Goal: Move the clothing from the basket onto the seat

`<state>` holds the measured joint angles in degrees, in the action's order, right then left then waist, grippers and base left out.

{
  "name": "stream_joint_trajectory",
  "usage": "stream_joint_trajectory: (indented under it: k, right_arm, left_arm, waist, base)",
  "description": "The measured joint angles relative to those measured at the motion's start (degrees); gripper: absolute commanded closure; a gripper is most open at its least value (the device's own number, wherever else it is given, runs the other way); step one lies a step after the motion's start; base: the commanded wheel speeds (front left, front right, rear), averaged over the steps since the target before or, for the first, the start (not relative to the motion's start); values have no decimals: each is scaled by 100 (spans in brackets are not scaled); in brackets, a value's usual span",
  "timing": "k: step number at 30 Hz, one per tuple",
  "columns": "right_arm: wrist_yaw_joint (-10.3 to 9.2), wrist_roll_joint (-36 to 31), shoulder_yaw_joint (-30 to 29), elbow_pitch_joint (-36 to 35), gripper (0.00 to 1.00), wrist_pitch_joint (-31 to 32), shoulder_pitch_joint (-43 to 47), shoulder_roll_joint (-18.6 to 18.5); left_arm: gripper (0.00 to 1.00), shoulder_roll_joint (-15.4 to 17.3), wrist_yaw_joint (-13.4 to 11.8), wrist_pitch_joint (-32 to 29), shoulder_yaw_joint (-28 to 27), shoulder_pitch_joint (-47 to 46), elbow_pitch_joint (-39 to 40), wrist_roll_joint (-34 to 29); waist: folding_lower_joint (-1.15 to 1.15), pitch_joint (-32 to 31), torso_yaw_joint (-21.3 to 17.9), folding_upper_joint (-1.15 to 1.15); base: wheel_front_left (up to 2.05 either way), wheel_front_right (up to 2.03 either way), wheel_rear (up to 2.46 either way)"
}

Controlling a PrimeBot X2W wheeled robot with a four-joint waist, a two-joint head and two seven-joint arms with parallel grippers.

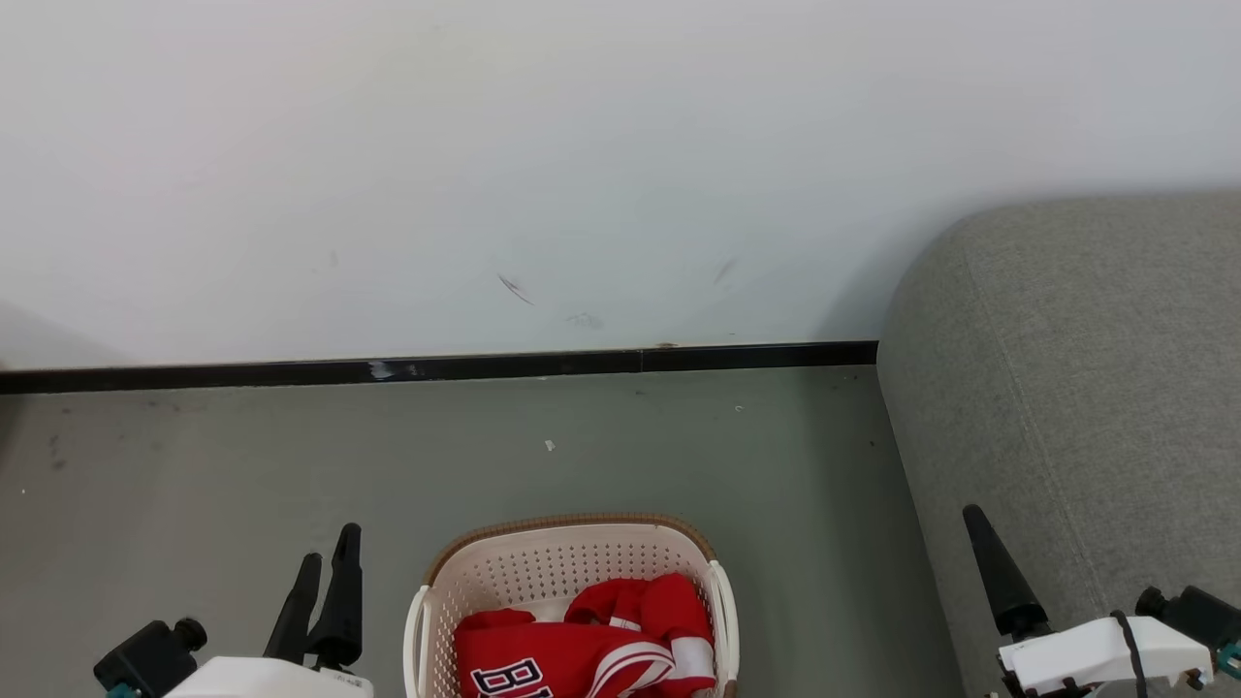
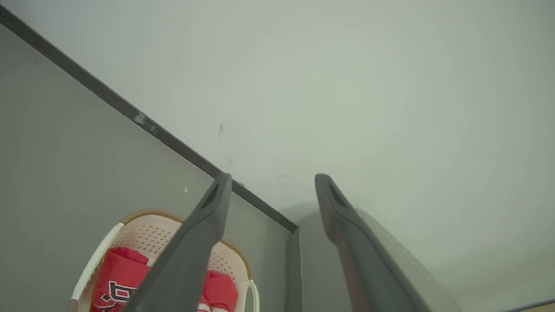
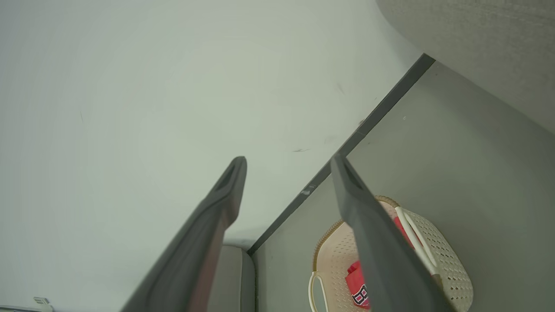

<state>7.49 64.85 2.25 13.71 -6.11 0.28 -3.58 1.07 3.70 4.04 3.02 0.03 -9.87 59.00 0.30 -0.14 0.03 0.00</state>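
The cream perforated basket [image 1: 572, 572] stands on the floor at the bottom middle of the head view, and the red clothing [image 1: 591, 640] with white bands and dark lettering lies bunched inside it. The grey seat [image 1: 1066, 388] fills the right side. My left gripper [image 1: 330, 551] is left of the basket, open and holding nothing. My right gripper [image 1: 979, 528] hangs over the seat near its left edge, also open. The left wrist view shows the left gripper [image 2: 273, 177], the basket [image 2: 147, 234] and the clothing [image 2: 117, 277]. The right wrist view shows the right gripper [image 3: 288, 159], the basket [image 3: 446, 255] and the clothing [image 3: 357, 288].
A pale wall with a black baseboard [image 1: 436, 368] runs behind the basket. Grey floor [image 1: 242, 465] lies between the wall and the basket. In the right wrist view, another grey upholstered piece [image 3: 232, 277] sits against the wall.
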Motion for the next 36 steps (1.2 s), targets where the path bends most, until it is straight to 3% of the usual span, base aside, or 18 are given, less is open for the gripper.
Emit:
stream_joint_trajectory:
  k: [12, 36]
  right_arm:
    - [0, -1344, 47, -67, 0, -174, 55, 20]
    - [0, -3766, 131, -132, 0, -577, 96, 80]
  left_arm:
    - [0, 93, -166, 231, 302, 1, 213, -1503]
    - [0, 125, -813, 748, 681, 174, 219, -3857]
  waist:
    - [-22, 31, -4, 0]
    - [-27, 9, -29, 0]
  base:
    - [0, 0, 0]
    - [0, 0, 0]
